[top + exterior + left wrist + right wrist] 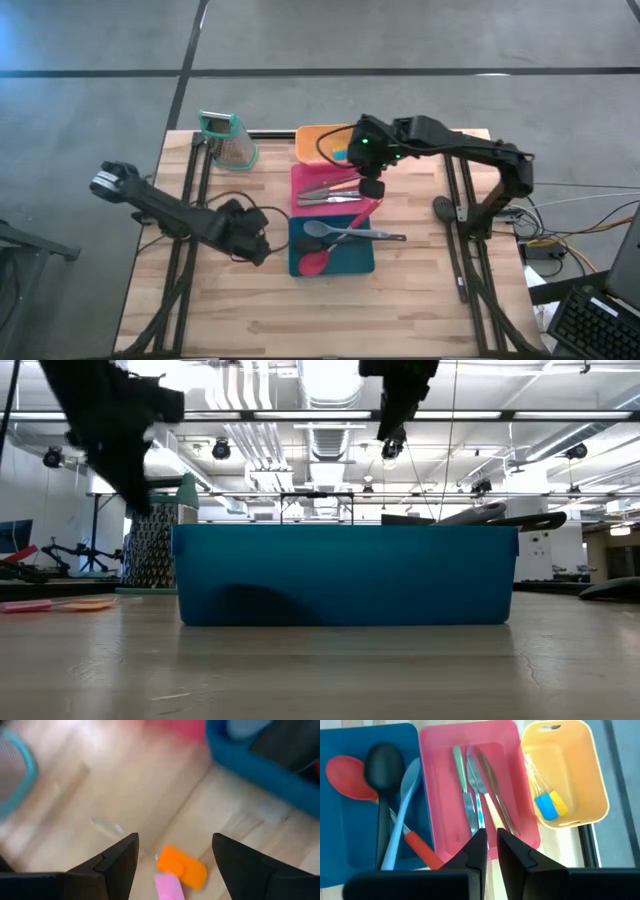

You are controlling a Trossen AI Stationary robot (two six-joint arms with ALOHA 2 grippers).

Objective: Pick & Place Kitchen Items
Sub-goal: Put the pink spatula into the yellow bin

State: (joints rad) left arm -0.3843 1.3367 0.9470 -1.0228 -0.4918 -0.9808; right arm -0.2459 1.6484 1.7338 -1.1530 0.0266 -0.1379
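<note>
My left gripper hangs open, pointing down over the table just left of the teal tray. A small orange piece and a pink piece lie flat on the wood below the gap between its fingers. My right gripper hovers above the pink tray, its fingers nearly together with nothing between them. Slim knives lie in the pink tray. A red spoon, a black spoon and a blue-grey spoon lie in the teal tray.
The orange tray at the far side holds small blue and yellow pieces. A green-topped metal grater stands at the far left. Bare wood lies along the table's near side. In the low view the teal tray fills the middle.
</note>
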